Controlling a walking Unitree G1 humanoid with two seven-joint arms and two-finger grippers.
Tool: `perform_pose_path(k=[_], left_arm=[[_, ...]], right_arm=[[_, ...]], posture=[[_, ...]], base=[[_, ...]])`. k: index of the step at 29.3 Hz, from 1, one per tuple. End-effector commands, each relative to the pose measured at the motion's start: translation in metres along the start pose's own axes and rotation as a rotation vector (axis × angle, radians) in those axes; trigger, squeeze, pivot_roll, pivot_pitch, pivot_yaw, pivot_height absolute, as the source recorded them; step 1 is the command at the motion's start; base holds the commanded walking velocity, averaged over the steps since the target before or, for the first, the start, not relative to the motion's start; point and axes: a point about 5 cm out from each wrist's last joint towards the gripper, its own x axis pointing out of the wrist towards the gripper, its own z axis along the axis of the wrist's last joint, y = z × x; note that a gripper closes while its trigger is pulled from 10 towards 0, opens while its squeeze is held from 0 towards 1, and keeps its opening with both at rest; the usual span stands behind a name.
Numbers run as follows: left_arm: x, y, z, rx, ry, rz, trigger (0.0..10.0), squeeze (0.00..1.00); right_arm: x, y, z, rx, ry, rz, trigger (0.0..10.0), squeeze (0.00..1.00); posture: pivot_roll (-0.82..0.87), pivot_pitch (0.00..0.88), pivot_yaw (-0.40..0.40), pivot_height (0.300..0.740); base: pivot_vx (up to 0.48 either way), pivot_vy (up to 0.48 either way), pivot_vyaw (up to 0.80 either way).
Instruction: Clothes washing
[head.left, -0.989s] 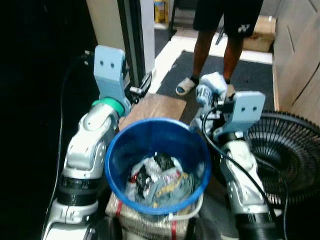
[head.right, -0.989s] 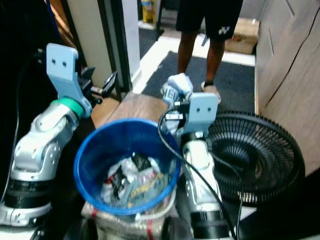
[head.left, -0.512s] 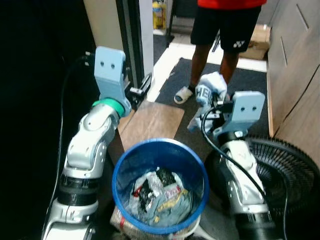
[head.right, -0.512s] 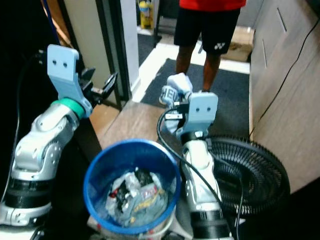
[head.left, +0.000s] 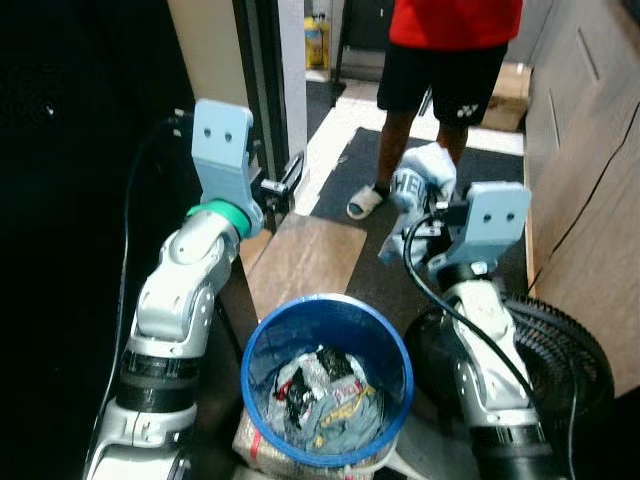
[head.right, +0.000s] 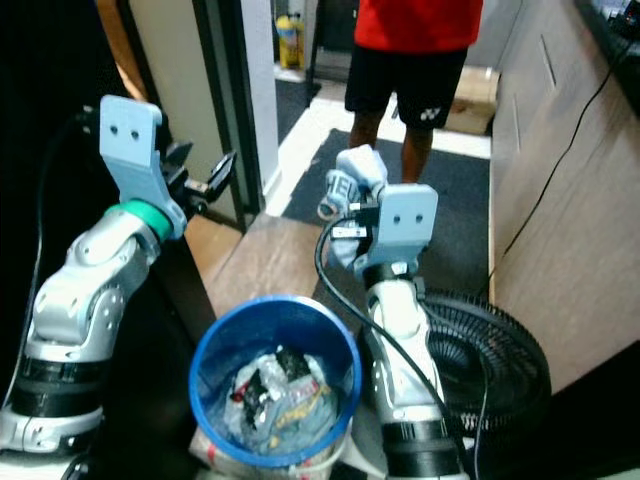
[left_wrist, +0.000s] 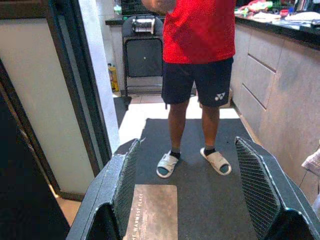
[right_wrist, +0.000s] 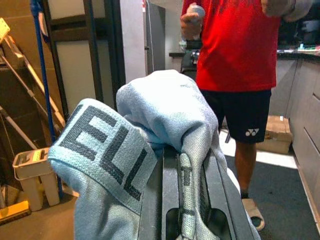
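Laundry sits heaped in the round blue plastic bucket (head.left: 326, 378) on a wrapped package between the two silver arms, a tangle of pale, dark and yellowish clothes. Over the last second the whole picture has slid: the bucket now appears lower and smaller in the head views, more of the brown doormat (head.left: 303, 262) and the dark grey floor mat (head.right: 452, 215) shows ahead, and the person in the red shirt and black shorts (head.right: 417, 48) is seen up to the chest where a second ago only legs showed. That reads as the camera lifting, not the things moving, since both arms hold much the same pose as before.

The right gripper (right_wrist: 181, 167) is still clamped on the pale blue knitted towel with dark woven lettering (right_wrist: 131, 145); its fingers are closed close together with the cloth folded over them and bunched above the wrist. The left gripper (left_wrist: 192, 185) stays raised with its two black fingers spread wide and nothing between them. A black round fan grille (head.right: 485, 358) lies on the floor beside the right arm.

My judgement is that the robot is standing or looking up with one item still held outside the bucket, so the towel has yet to join the rest of the wash
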Motion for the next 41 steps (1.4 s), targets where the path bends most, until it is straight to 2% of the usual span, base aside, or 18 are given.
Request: perform_pose_path(k=[1,5,8,10,11,12,13,14,16,17,18,19,21,22,24,28,32,41], left_arm=[[-0.002,0.004,-0.012,0.013,0.042,0.016,10.0,0.00],[-0.006,0.005,-0.023,0.042,0.075,0.010,10.0,0.00],[-0.012,0.007,-0.035,0.054,0.117,0.011,10.0,0.00],[-0.026,0.012,-0.060,0.015,0.209,0.043,10.0,0.00],[-0.026,0.012,-0.060,0.015,0.209,0.043,10.0,0.00],[-0.033,0.014,-0.071,-0.020,0.255,0.065,10.0,0.00],[-0.033,0.014,-0.071,-0.020,0.255,0.065,10.0,0.00],[-0.041,0.016,-0.080,-0.052,0.290,0.086,10.0,0.00],[-0.041,0.016,-0.080,-0.052,0.290,0.086,10.0,0.00],[-0.051,0.016,-0.090,-0.083,0.328,0.108,10.0,0.00],[-0.051,0.016,-0.090,-0.083,0.328,0.108,10.0,0.00],[-0.061,0.014,-0.098,-0.095,0.351,0.120,10.0,0.00],[-0.061,0.014,-0.098,-0.095,0.351,0.120,10.0,0.00],[-0.068,0.012,-0.103,-0.088,0.361,0.131,10.0,0.00],[-0.072,0.010,-0.107,-0.086,0.364,0.132,10.0,0.00],[-0.074,0.009,-0.108,-0.072,0.348,0.136,10.0,0.00],[-0.068,0.006,-0.106,-0.061,0.321,0.128,10.0,0.00],[-0.060,0.003,-0.103,-0.052,0.309,0.109,10.0,0.00]], right_arm=[[-0.002,0.000,-0.004,-0.005,0.012,-0.004,10.0,0.00],[-0.006,0.002,-0.017,-0.026,0.057,-0.004,10.0,0.00],[-0.013,0.005,-0.034,-0.065,0.123,0.002,10.0,0.00],[-0.028,0.013,-0.059,-0.105,0.213,0.046,10.0,0.00],[-0.028,0.013,-0.059,-0.105,0.213,0.046,10.0,0.00],[-0.035,0.016,-0.068,-0.114,0.248,0.070,10.0,0.00],[-0.035,0.016,-0.068,-0.114,0.248,0.070,10.0,0.00],[-0.042,0.020,-0.075,-0.122,0.270,0.097,10.0,0.00],[-0.042,0.020,-0.075,-0.122,0.270,0.097,10.0,0.00],[-0.049,0.024,-0.082,-0.134,0.298,0.126,10.0,0.00],[-0.049,0.024,-0.082,-0.134,0.298,0.126,10.0,0.00],[-0.054,0.026,-0.087,-0.155,0.318,0.159,10.0,0.00],[-0.054,0.026,-0.087,-0.155,0.318,0.159,10.0,0.00],[-0.058,0.026,-0.092,-0.168,0.335,0.184,10.0,0.00],[-0.058,0.025,-0.094,-0.183,0.341,0.205,10.0,0.00],[-0.054,0.024,-0.095,-0.193,0.336,0.212,10.0,0.00],[-0.046,0.019,-0.092,-0.187,0.317,0.158,10.0,0.00],[-0.045,0.015,-0.089,-0.175,0.299,0.114,10.0,0.00]], posture=[[0.07,0.048,0.078,0.740],[0.08,0.043,0.079,0.740],[0.08,0.037,0.077,0.740],[0.08,0.025,0.054,0.740],[0.08,0.025,0.054,0.740],[0.08,0.024,0.050,0.740],[0.08,0.024,0.050,0.740],[0.08,0.022,0.034,0.740],[0.08,0.022,0.034,0.740],[0.09,0.019,-0.001,0.740],[0.09,0.019,-0.001,0.740],[0.10,0.014,-0.040,0.740],[0.10,0.014,-0.040,0.740],[0.10,0.012,-0.059,0.740],[0.11,0.011,-0.075,0.740],[0.11,0.011,-0.079,0.740],[0.10,0.011,-0.066,0.740],[0.08,0.005,-0.037,0.740]], base=[[0.000,0.000,0.00],[0.000,0.000,0.00],[0.000,0.000,0.00],[0.000,0.000,0.00],[0.000,0.000,0.00],[0.000,0.000,0.00],[0.000,0.000,0.00],[0.000,0.000,0.00],[0.000,0.000,0.00],[0.000,0.000,0.00],[0.000,0.000,0.00],[0.000,0.000,0.00],[0.000,0.000,0.00],[0.000,0.000,0.00],[0.000,0.000,0.00],[0.000,0.000,0.00],[0.000,0.000,0.00],[0.000,0.000,0.00]])
